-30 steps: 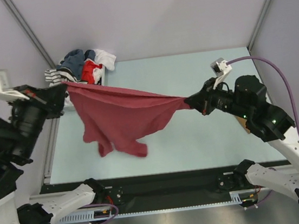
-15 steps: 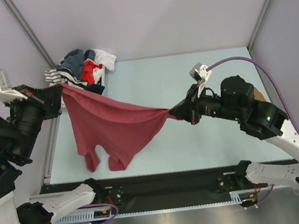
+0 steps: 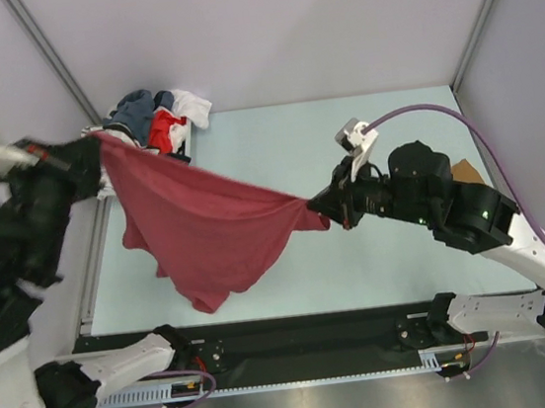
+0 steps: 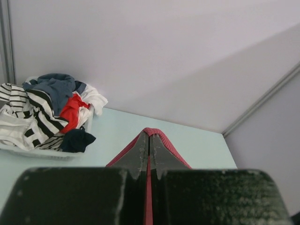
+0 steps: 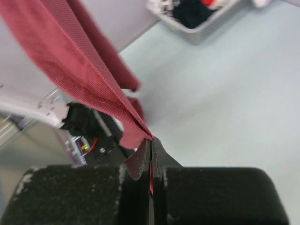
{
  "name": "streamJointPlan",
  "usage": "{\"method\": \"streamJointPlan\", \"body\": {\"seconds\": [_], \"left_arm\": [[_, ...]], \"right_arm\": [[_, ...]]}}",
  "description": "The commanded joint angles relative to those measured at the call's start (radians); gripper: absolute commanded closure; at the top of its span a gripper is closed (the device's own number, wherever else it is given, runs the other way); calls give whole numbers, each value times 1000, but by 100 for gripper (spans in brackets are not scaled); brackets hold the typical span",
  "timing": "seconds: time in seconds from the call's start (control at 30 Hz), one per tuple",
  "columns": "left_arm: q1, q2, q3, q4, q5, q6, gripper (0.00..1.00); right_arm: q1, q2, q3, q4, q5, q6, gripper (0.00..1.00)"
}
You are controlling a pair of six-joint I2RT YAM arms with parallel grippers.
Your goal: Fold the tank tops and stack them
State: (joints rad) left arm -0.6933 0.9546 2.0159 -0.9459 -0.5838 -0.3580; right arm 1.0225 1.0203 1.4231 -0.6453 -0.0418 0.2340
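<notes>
Since a second ago, the right gripper has drawn its corner of the maroon tank top inward, and the left gripper has risen. Nothing looks folded or stacked yet. The top hangs stretched between both pincers above the table, each clamped on a cloth edge. The basket of mixed clothes sits just beyond the left one.

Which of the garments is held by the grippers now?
The maroon tank top, stretched between the left gripper and right gripper; the other clothes lie heaped in the white basket.

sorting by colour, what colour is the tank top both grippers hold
Maroon red tank top, clearest in the top external view.
</notes>
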Motion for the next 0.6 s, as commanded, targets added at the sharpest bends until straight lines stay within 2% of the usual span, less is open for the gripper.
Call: {"method": "streamJointPlan", "body": {"seconds": [0.0,0.03,0.07,0.13,0.17,0.27,0.3,0.37,0.4,0.43,0.47,0.5,0.57], "left_arm": [[3,235,21,91,-74,7,100],[6,295,12,137,-74,-5,100],[26,318,-26,174,-67,-10,100],[87,410,-54,265,42,-47,100],[103,450,-60,291,97,-56,100],[118,655,-36,386,205,-65,100],[118,770,-23,433,220,-65,100],[121,905,79,452,242,-73,100],[123,1049,125,469,252,-68,100],[127,1125,182,467,260,-81,100],[130,1198,310,461,298,-88,100],[132,1325,363,478,321,-96,100],[133,1409,408,548,384,-136,100]], "right_arm": [[-113,9,13,-53,62,37,100],[-151,15,-18,-60,57,69,100],[-247,24,-38,-69,53,83,100],[-355,50,-105,-62,-21,106,100],[-478,61,-127,-48,-55,111,100],[-628,125,-206,13,-130,146,100],[-703,148,-229,53,-148,157,100],[-793,216,-294,96,-173,195,100],[-817,239,-315,146,-181,209,100],[-838,288,-334,173,-182,223,100],[-863,309,-360,205,-182,235,100],[-904,334,-392,264,-182,258,100],[-944,418,-404,314,-178,280,100]]}}
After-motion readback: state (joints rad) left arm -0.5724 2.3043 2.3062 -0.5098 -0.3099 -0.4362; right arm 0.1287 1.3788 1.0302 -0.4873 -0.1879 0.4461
